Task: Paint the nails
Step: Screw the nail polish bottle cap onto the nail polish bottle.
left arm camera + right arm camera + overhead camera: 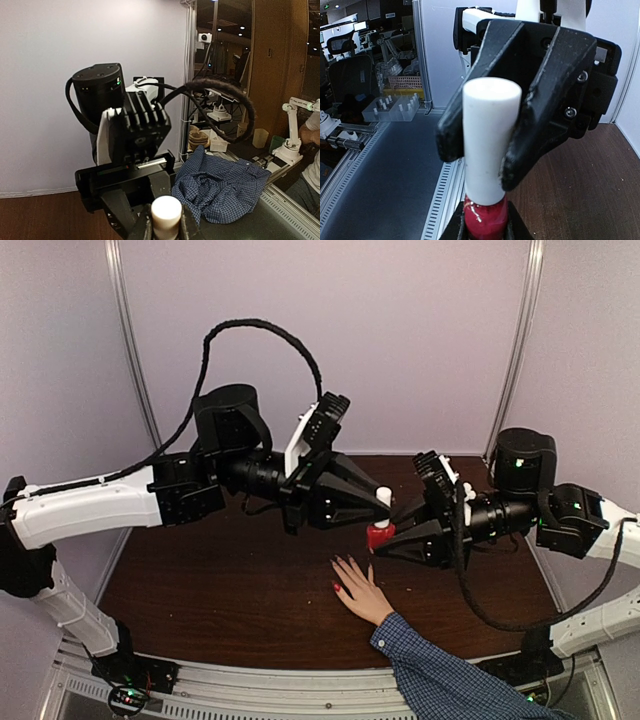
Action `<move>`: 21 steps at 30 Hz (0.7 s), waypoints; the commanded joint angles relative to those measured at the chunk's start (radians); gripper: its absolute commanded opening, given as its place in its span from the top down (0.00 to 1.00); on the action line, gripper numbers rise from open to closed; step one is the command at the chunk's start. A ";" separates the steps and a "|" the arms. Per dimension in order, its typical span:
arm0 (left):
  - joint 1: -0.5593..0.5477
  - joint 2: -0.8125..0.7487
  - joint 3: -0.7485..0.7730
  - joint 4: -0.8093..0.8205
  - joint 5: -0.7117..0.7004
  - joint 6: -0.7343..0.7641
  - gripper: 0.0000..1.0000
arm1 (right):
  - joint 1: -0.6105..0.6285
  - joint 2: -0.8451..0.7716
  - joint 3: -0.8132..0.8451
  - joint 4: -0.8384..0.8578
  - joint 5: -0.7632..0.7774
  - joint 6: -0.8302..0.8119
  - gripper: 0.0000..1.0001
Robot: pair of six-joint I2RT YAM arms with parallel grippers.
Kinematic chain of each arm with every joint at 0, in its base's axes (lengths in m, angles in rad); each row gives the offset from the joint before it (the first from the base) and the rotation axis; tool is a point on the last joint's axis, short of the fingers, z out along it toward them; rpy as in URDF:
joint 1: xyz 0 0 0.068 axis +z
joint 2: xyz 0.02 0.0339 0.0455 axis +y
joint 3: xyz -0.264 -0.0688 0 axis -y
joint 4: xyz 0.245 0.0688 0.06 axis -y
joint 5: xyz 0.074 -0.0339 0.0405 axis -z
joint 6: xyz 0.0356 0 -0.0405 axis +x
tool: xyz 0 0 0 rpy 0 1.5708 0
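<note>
Left gripper (383, 506) on cap (383, 495), right gripper (381, 543) on bottle (378, 533) — hand (360, 592) near front edge.

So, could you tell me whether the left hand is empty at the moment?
No: in the right wrist view, the left hand is clamped shut around the white cap on top of the red bottle.

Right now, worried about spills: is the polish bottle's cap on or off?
On. The white cap sits atop the red bottle, left pincer shut around it, right pincer gripping the bottle.
</note>
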 commanded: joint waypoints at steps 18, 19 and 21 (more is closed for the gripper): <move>0.050 -0.241 -0.218 -0.087 -0.595 0.045 0.49 | 0.001 0.072 0.025 0.048 0.592 0.025 1.00; 0.044 -0.240 -0.220 -0.085 -0.629 0.046 0.49 | 0.002 0.080 0.025 0.049 0.623 0.031 1.00; 0.032 -0.226 -0.210 -0.083 -0.700 0.045 0.49 | 0.002 0.098 0.026 0.054 0.664 0.043 1.00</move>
